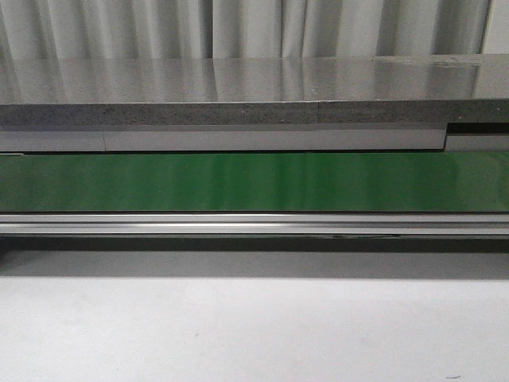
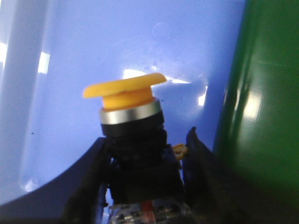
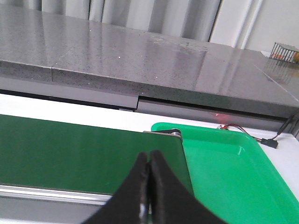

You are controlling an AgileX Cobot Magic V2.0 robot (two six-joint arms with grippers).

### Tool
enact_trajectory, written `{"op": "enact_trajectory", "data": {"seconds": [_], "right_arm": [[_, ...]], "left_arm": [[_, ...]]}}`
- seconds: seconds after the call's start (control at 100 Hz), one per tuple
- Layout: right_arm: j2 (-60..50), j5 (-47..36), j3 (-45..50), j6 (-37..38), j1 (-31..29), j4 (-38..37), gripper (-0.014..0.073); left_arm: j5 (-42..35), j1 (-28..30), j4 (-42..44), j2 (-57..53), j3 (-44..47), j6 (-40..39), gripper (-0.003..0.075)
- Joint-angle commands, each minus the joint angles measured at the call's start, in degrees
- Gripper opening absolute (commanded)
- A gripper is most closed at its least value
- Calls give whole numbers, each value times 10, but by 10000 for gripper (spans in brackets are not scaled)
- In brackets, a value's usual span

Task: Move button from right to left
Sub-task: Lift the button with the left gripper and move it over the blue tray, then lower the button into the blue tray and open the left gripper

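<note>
Left end effector [image 2: 145, 186] clamped on load; right end effector [image 3: 148, 186] closed, unladen

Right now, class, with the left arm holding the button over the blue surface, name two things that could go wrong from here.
1. The fingers grip only the black body of the button, low down; the yellow cap sticks out, so it might tilt or slip on release.
2. The green belt lies close beside it, so a sideways drift could land the button there instead of on the blue surface.

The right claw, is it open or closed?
Closed. The right gripper has both black fingers pressed together, nothing between them, above the green belt.
</note>
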Motion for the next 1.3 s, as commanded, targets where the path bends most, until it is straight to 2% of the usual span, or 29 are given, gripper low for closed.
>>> {"op": "enact_trajectory", "data": {"seconds": [0.0, 0.1, 0.19, 0.29, 0.41, 0.51, 0.81, 1.05, 1.29], "right_arm": [[6, -48, -15, -5, 1, 7, -68], [6, -48, -15, -5, 1, 7, -68], [6, -48, -15, -5, 1, 7, -68], [6, -48, -15, -5, 1, 7, -68], [6, -48, -15, -5, 1, 7, -68], [6, -48, -15, -5, 1, 7, -68], [6, -48, -15, -5, 1, 7, -68], [6, -48, -15, -5, 1, 7, -68], [6, -48, -15, -5, 1, 7, -68]], "left_arm": [[-32, 2, -7, -18, -13, 0, 6], [-33, 2, -9, -10, -13, 0, 13], [-33, 2, -9, -6, -13, 0, 72], [-37, 2, -9, -6, -13, 0, 201], [-42, 2, -9, -6, -13, 0, 406], [-43, 2, -9, -6, -13, 0, 495], [-38, 2, -22, -27, -18, 0, 501], [-47, 2, -34, -127, -14, 0, 498], [-79, 2, -53, -237, 31, 3, 498]]}}
